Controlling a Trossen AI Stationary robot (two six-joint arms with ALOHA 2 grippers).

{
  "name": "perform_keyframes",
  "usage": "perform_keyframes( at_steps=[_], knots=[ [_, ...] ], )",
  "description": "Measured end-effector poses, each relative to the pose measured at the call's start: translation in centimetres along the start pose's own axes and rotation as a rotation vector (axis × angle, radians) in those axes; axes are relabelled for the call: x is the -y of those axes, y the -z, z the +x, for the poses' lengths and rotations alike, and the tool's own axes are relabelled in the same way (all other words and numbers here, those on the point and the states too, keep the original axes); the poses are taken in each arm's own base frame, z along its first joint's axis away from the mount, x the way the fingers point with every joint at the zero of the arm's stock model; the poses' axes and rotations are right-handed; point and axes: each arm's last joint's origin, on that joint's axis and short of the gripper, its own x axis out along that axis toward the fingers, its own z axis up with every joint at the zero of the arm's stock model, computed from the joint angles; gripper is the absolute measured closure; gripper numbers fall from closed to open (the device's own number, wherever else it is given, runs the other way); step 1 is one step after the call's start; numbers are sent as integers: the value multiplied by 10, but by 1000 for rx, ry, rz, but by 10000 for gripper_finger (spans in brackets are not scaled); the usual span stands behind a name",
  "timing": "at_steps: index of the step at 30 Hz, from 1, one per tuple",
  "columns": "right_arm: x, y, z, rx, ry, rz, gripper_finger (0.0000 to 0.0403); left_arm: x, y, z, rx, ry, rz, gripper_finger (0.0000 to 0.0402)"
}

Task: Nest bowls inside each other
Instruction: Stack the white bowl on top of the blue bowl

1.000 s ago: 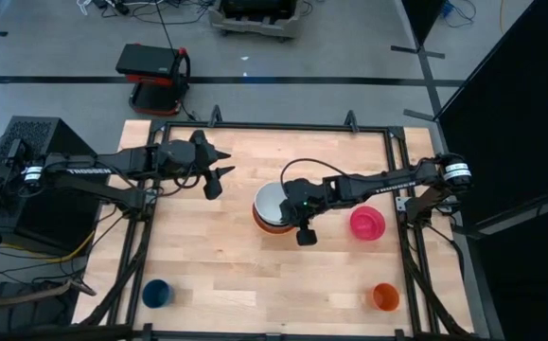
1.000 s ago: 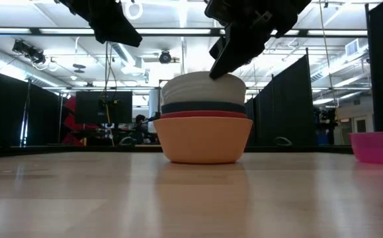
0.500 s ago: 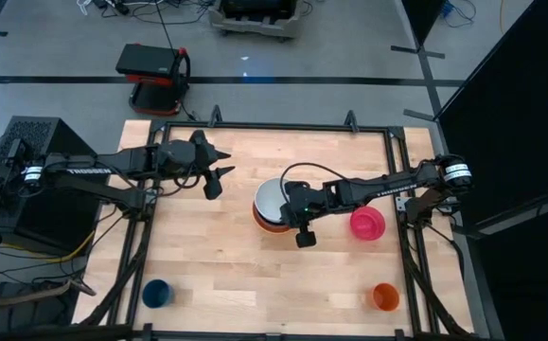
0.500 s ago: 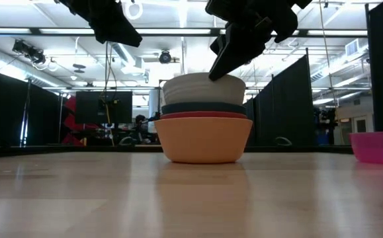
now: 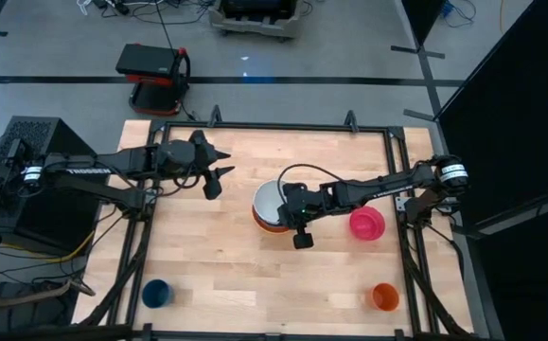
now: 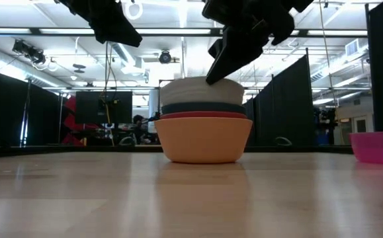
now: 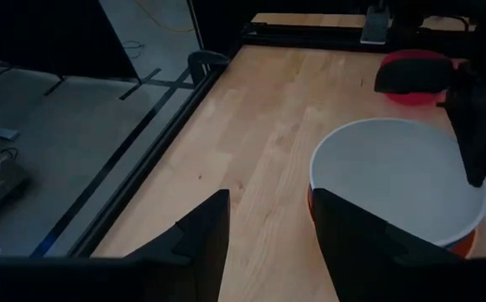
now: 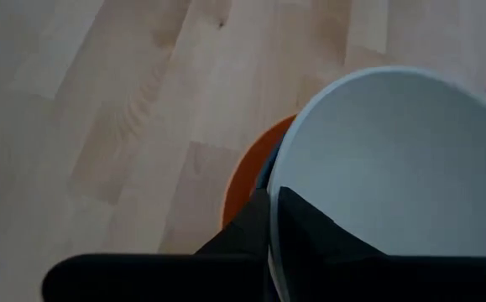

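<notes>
Four bowls stand nested at the table's middle: a white bowl [image 5: 270, 199] on top, then a teal [image 6: 203, 108] and a red-orange one [image 6: 203, 115], all in a yellow-orange bowl [image 6: 203, 140]. My right gripper [image 5: 288, 208] is shut on the white bowl. A pink bowl [image 5: 366, 224] stands alone on the table to the right of the stack. My left gripper [image 5: 220, 171] hangs open above the table, left of the stack, with nothing between its fingers. My right gripper pinches the white bowl's rim [image 8: 274, 176] on the side toward the table's right edge. One finger is inside the bowl and one outside. The fingers [image 6: 223, 61] slant down from the right. The bowl rests in the teal bowl, mouth up.
A small blue cup [image 5: 156, 293] stands near the front left corner and a small orange cup [image 5: 384, 296] near the front right. A black frame rail [image 5: 397, 218] runs around the wooden table. Bare wood lies in front of the stack.
My right gripper has eased slightly down and toward the stack, still shut on the white bowl's rim. The white bowl now sits a little lower in the teal bowl.
</notes>
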Motion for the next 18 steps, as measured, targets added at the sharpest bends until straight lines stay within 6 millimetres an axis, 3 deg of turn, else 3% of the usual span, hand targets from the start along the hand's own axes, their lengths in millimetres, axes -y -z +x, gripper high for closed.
perform_keyframes(
  at_steps=[18],
  knots=[
    [5, 3, 14, -12, 6, 31, 365, 0, 1, 1, -10, 0, 1, 243]
  ],
)
